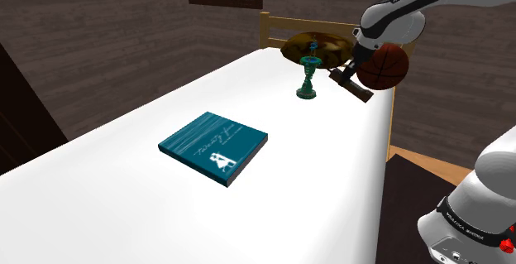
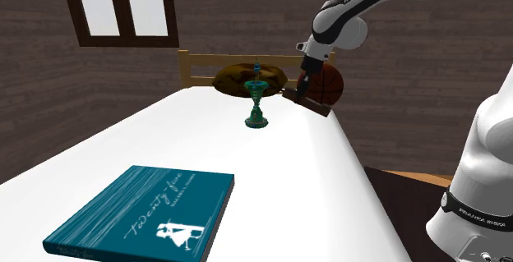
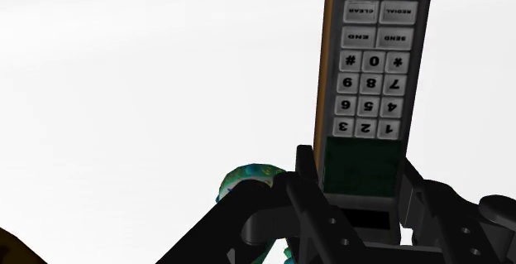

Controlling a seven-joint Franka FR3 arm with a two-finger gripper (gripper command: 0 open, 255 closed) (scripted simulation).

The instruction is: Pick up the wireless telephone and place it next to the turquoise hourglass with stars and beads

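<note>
Book with a teal cover (image 1: 215, 148) lies flat at the left of the shoulder view, in the middle of the white surface (image 1: 107, 196), well apart from everything else; it has no part in my task. Going to the right, the turquoise hourglass (image 1: 310, 76) stands upright near the far end of the surface. A brown round thing (image 1: 318, 47) lies just behind it, in front of a wooden headboard (image 1: 273, 24).

Further right I see the gripper (image 1: 348, 75), and its fingers (image 3: 306, 180) are clenched on the wireless telephone (image 3: 372, 80). In the wrist view they clasp the lower end of the handset, below the keypad, one on each side. The telephone is just beside the hourglass, on the shoulder view's right of it, close to the edge of the surface and tilted. I cannot tell if its low end touches the surface or hangs a little above it. At the far right a reddish-brown ball (image 1: 385, 65) sits just behind the gripper.

I judge the task nearly complete. The grasp is made and the telephone is at the place where it should go. What is left, I think, is to set it down fully, release the fingers, and lift the gripper away without pushing the hourglass, which looks easy to tip.
</note>
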